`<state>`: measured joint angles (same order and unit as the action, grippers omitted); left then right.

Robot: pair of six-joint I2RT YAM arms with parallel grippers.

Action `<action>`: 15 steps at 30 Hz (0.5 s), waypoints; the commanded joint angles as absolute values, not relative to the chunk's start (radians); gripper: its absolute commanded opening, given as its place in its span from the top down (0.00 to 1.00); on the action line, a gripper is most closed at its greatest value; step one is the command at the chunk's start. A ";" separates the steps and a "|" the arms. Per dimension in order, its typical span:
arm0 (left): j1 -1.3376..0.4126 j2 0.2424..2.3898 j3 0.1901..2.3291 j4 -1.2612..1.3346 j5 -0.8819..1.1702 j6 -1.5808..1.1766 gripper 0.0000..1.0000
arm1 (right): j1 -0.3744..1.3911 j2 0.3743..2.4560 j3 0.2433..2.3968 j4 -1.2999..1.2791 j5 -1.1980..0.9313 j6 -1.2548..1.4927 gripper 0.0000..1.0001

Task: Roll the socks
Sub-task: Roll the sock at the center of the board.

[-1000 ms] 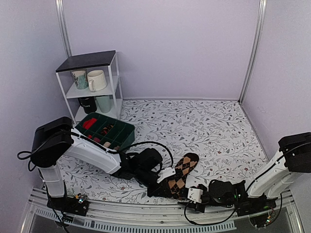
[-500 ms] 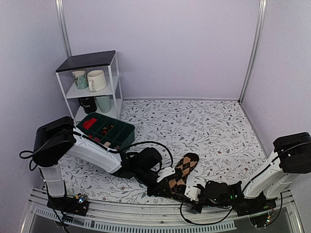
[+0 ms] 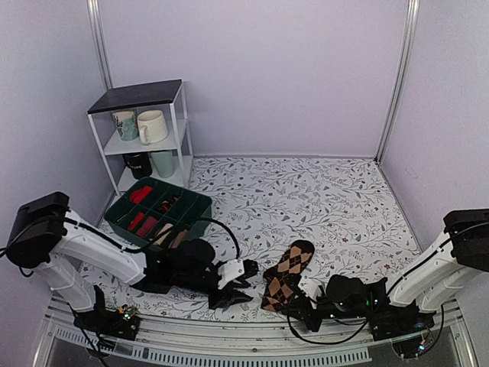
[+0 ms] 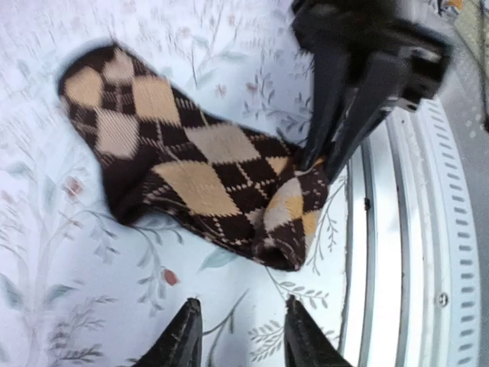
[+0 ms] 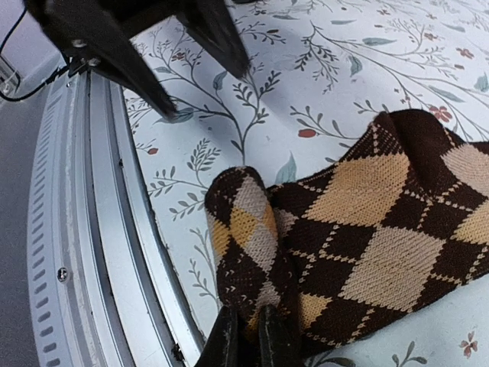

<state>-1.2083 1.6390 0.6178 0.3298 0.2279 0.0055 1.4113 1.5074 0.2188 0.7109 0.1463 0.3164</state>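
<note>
Near the counter's (image 3: pixel 328 199) 6 o'clock edge, the argyle socks (image 3: pixel 287 269) lie flat, stretching toward 1 o'clock. The right end effector (image 5: pixel 246 336) is pinched narrow on their near end. At their 9 o'clock, the left end effector (image 4: pixel 243 340) hovers spread wide, holding nothing.

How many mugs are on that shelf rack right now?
4. Two on the middle tier: a patterned mug and a cream mug. Two on the bottom tier: a black mug and a pale green mug. Others could hide behind them.
</note>
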 commanded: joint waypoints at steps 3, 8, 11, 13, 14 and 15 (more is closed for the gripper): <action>-1.277 1.522 0.441 0.747 0.085 0.257 0.57 | 1.303 1.459 0.170 0.528 -0.081 0.518 1.00; -1.317 1.631 0.494 0.747 0.082 0.395 0.53 | 1.214 1.475 0.163 0.523 -0.230 0.593 1.00; -1.337 1.702 0.549 0.728 0.102 0.440 0.53 | 1.189 1.496 0.162 0.522 -0.264 0.613 1.00; -1.343 1.737 0.578 0.717 0.117 0.458 0.53 | 1.183 1.507 0.165 0.523 -0.276 0.616 1.00; -1.344 1.753 0.591 0.709 0.128 0.466 0.53 | 1.182 1.510 0.167 0.523 -0.281 0.619 1.00; -1.345 1.765 0.602 0.697 0.140 0.474 0.53 | 1.180 1.513 0.170 0.523 -0.287 0.619 1.00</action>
<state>-1.3273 1.7222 0.5522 0.6914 0.1070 0.3920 1.1915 1.4677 0.1974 0.6708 -0.2245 0.5774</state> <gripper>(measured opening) 0.466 0.065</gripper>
